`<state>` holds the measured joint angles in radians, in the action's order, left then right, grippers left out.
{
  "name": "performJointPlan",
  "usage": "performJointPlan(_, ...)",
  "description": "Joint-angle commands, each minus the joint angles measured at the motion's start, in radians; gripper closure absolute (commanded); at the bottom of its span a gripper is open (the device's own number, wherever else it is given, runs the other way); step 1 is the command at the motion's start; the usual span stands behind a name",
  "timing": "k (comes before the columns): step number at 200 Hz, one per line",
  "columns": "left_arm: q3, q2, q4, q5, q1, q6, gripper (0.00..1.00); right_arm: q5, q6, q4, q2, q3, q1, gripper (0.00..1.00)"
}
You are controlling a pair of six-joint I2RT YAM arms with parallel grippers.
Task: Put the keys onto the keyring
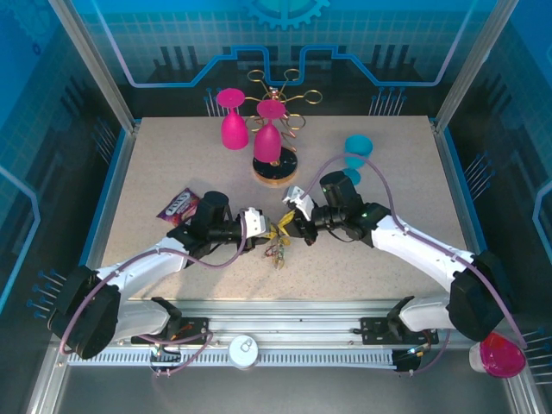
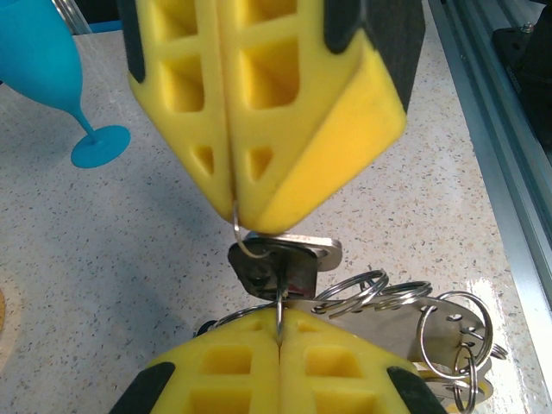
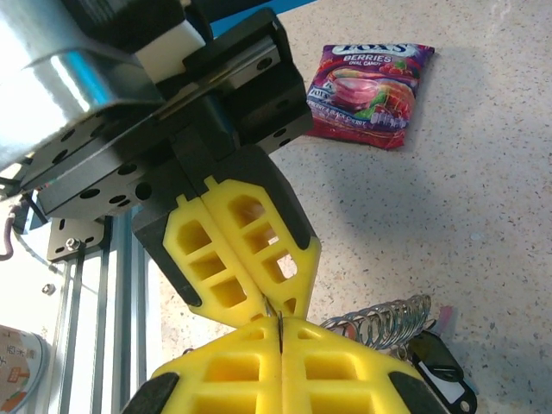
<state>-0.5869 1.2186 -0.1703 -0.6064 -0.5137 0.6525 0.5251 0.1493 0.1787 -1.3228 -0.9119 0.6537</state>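
My left gripper point(image 1: 264, 226) and right gripper point(image 1: 293, 222) meet tip to tip above the middle of the table. In the left wrist view, my left gripper point(image 2: 279, 332) is shut on the thin grey wire of the keyring point(image 2: 280, 304). The right gripper point(image 2: 235, 207), opposite it, is shut on the same wire. A silver key point(image 2: 278, 263) hangs on the wire between the two tips. More keys point(image 2: 444, 332) on small split rings point(image 2: 379, 291) bunch to the right. In the right wrist view, the right gripper point(image 3: 280, 326) touches the left fingers point(image 3: 250, 250), with the split rings point(image 3: 384, 321) and a black tag point(image 3: 440, 371) beside them.
A berry candy packet point(image 1: 178, 205) lies left of the left arm. Behind stand a gold wire rack on a round wooden base point(image 1: 274, 169) holding two pink glasses point(image 1: 268, 138), and a blue glass point(image 1: 355, 152). A third pink glass point(image 1: 500, 355) sits at the near right corner.
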Motion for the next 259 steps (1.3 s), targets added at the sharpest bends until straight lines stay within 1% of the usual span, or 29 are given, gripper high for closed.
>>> performJointPlan(1,-0.001,0.005,-0.026,-0.017,-0.008,-0.013,1.00,-0.030,0.036,0.036,0.001,-0.029,0.013,1.00)
performJointPlan(102,-0.002,0.007,-0.029,-0.013,-0.008,-0.019,1.00,0.019,0.019,0.018,-0.025,-0.032,0.030,1.00)
performJointPlan(194,-0.002,0.011,-0.032,-0.016,-0.008,-0.020,1.00,0.018,0.003,-0.001,-0.044,-0.039,0.034,1.00)
performJointPlan(232,-0.001,0.009,-0.033,-0.018,-0.008,-0.020,1.00,-0.004,-0.011,-0.018,-0.050,-0.040,0.033,1.00)
performJointPlan(259,0.002,0.004,-0.040,-0.015,-0.008,-0.020,1.00,-0.057,-0.019,-0.003,-0.055,-0.042,0.035,1.00)
